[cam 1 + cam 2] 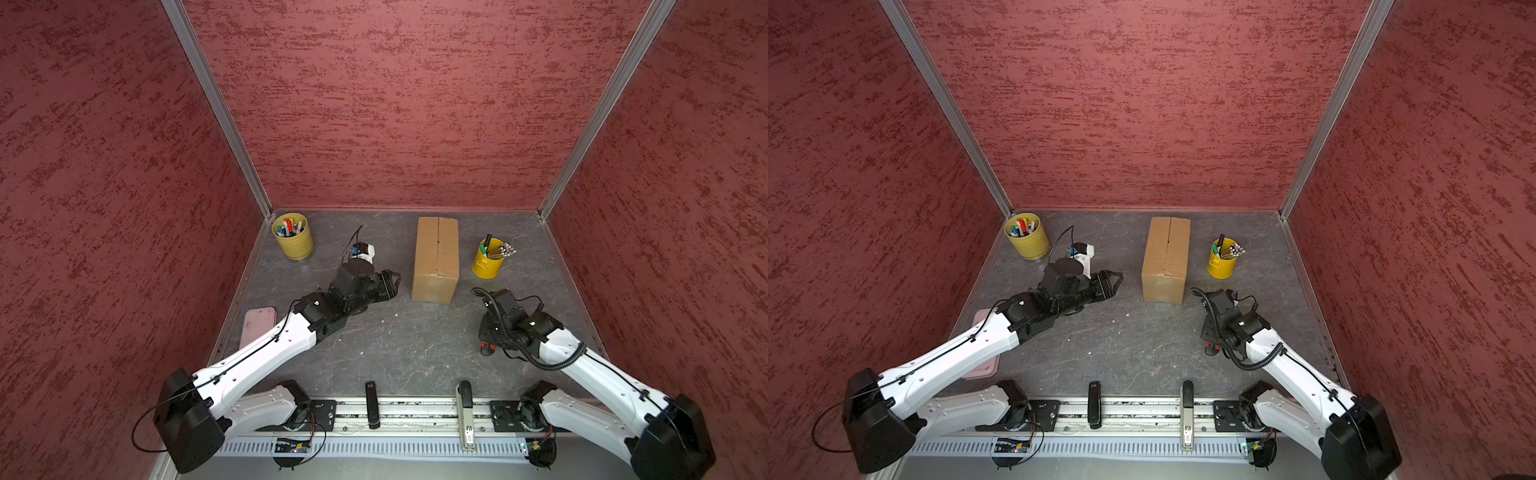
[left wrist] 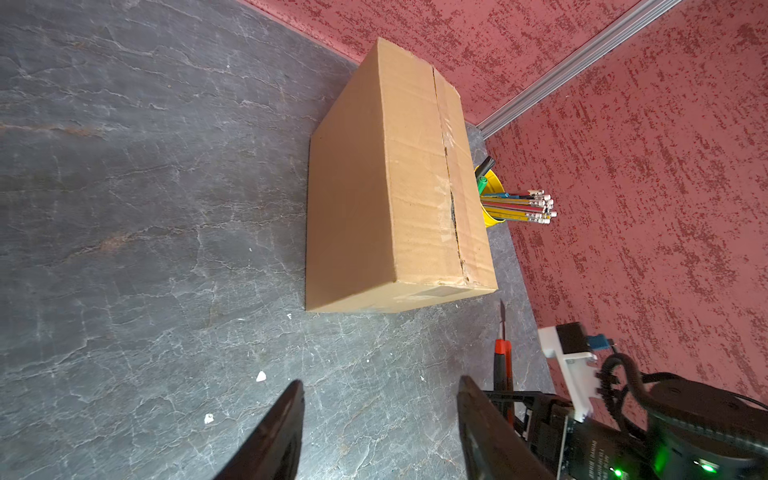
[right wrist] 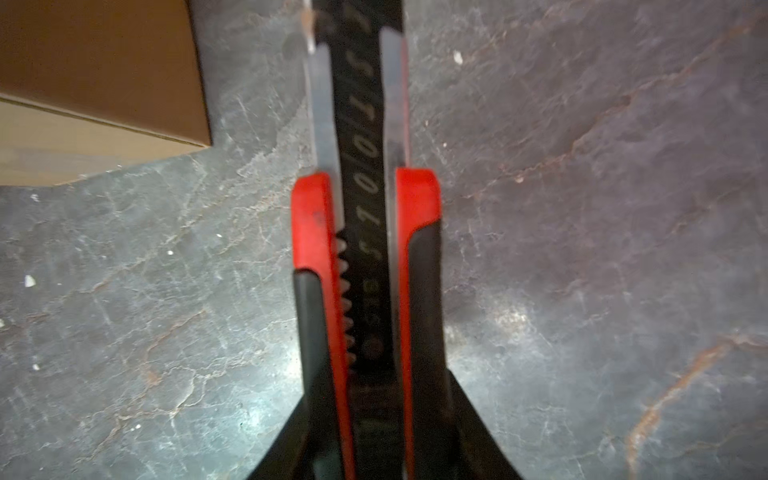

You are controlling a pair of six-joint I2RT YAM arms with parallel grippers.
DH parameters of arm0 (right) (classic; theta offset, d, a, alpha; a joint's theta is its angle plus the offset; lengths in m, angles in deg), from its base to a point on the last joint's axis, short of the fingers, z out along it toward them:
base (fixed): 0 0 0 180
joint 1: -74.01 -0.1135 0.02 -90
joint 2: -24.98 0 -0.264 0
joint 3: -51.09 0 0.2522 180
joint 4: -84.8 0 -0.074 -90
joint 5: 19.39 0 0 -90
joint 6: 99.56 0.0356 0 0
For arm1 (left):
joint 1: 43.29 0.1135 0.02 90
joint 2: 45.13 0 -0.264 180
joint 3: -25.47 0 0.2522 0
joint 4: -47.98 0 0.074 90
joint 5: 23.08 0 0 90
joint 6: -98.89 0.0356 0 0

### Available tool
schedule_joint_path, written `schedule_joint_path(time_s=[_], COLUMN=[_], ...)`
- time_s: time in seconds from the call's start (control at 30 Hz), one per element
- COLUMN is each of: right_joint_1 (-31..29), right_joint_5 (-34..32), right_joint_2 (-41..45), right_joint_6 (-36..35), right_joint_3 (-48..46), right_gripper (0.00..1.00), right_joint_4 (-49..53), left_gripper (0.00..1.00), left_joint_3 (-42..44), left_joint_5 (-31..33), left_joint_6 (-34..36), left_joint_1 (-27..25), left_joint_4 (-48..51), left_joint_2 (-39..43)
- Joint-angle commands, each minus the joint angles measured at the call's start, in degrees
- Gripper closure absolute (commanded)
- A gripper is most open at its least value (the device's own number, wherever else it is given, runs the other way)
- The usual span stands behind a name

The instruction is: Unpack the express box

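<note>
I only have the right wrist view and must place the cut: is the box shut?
Observer: The box is closed, but its seam shows a ragged gap partway along.
Operator: And the other arm?
Observer: The left gripper is open and empty, left of the box, not touching.
Operator: What's on my side?
Observer: A yellow pencil cup stands right of the box, apart from it, beyond your knife.
</note>
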Motion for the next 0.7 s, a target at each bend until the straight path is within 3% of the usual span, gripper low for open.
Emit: schedule_joint_path(time_s=[0.0,0.3,0.67], right_joint_1=[0.82,2.72,5.49], right_joint_5=[0.99,3.00,4.32], right_joint_2=[-1.88,-8.74,-14.97], right_joint_6=[1.03,0.31,-2.02], right_joint_3=[-0.81,-3.26,-3.21], right_gripper=[0.97,0.95,0.87], right_joint_4=[-6.89,-14.59,-18.57], left_gripper=[0.40,0.35,0.20], left_joint_3=[-2.52,-6.58,-11.19], left_joint_5=[-1.74,-7.12,-10.99], left_joint_6=[2.47,5.15,6.93], left_joint_1=[1.31,5.04,6.12], left_joint_4=[0.97,1.84,2.46], left_joint_2=[-0.47,-4.30,-11.13])
